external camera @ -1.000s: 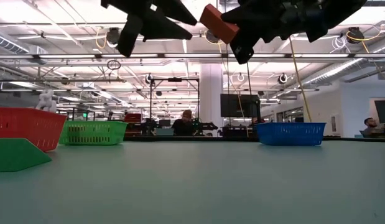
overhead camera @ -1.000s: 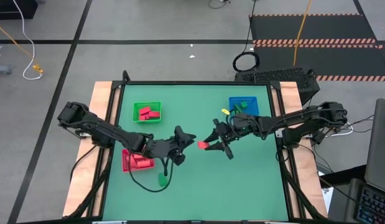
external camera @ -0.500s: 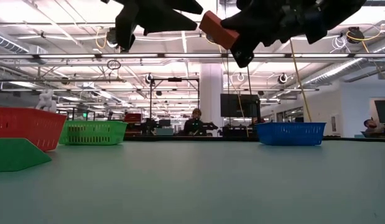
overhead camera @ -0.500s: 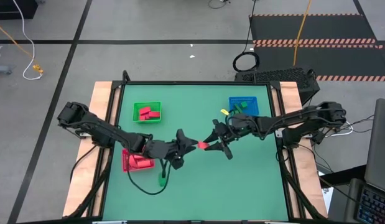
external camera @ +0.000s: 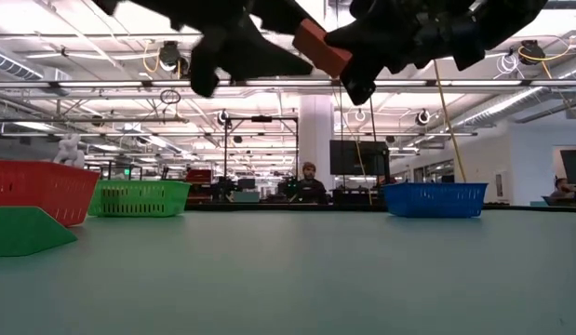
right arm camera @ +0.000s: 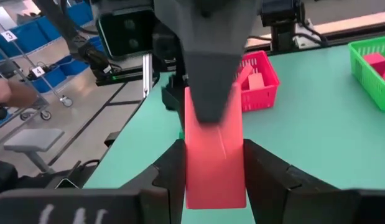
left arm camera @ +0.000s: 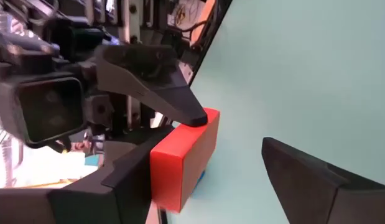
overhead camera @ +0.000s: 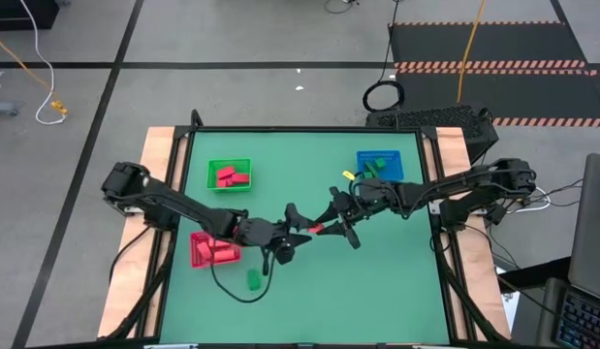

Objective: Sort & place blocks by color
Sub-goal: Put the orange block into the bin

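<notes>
A red block [overhead camera: 317, 228] hangs above the middle of the green table [overhead camera: 377, 281], with my right gripper [overhead camera: 325, 224] shut on it. My left gripper [overhead camera: 303, 231] has come in from the table's left and is open. Its two fingers stand on either side of the block's free end [left arm camera: 183, 158]; one finger [left arm camera: 105, 186] is close beside it and the other [left arm camera: 316, 180] is well apart. In the right wrist view a left finger [right arm camera: 208, 74] covers the block's far end. A green block [overhead camera: 252, 280] lies flat on the table near the front. My right gripper pinches the red block's two long sides [right arm camera: 193, 180] between its two fingers, at the end nearer the right arm. The fingers come about level from the table's right and lie along the block. The block is lifted clear and sticks out toward my left gripper. My left gripper has one finger close against the block's free end [left arm camera: 161, 177]; I cannot tell whether it touches.
A green tray [overhead camera: 229, 175] with red blocks stands at the far left. A red tray [overhead camera: 214, 249] with red blocks sits under the left arm. A blue tray [overhead camera: 379, 165] with green blocks stands at the far right. Bare table lies toward the near edge.
My left gripper has moved toward the table's right, sunk a little and rolled. Its fingers now stand wider apart, around the red block's free end. My right gripper has kept the block still in the air.
</notes>
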Controlling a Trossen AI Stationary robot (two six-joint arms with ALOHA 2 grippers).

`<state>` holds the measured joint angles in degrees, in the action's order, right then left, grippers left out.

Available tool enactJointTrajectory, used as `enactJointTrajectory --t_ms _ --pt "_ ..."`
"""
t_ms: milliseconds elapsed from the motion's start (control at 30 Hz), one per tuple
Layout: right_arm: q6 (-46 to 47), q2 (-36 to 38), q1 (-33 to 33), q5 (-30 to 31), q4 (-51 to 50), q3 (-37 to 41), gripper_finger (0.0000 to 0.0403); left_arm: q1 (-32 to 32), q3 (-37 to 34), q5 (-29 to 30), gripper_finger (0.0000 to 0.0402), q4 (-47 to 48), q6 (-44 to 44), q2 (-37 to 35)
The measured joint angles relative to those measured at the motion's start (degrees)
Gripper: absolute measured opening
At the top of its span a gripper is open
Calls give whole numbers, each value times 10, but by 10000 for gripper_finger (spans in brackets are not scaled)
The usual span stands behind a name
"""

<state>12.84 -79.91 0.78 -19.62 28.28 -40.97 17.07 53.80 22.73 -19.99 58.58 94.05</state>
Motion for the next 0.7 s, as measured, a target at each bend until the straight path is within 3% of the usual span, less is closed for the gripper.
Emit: enactJointTrajectory --t_ms 300,567,700 --pt "-1 1 1 -2 -20 0 116 -4 0 -1 211 -61 -6 30" --pt "3 0 1 -8 -28 0 116 -5 0 3 56 -50 -33 30" --pt "-2 0 1 -5 -26 0 116 -5 0 2 56 -47 -47 30"
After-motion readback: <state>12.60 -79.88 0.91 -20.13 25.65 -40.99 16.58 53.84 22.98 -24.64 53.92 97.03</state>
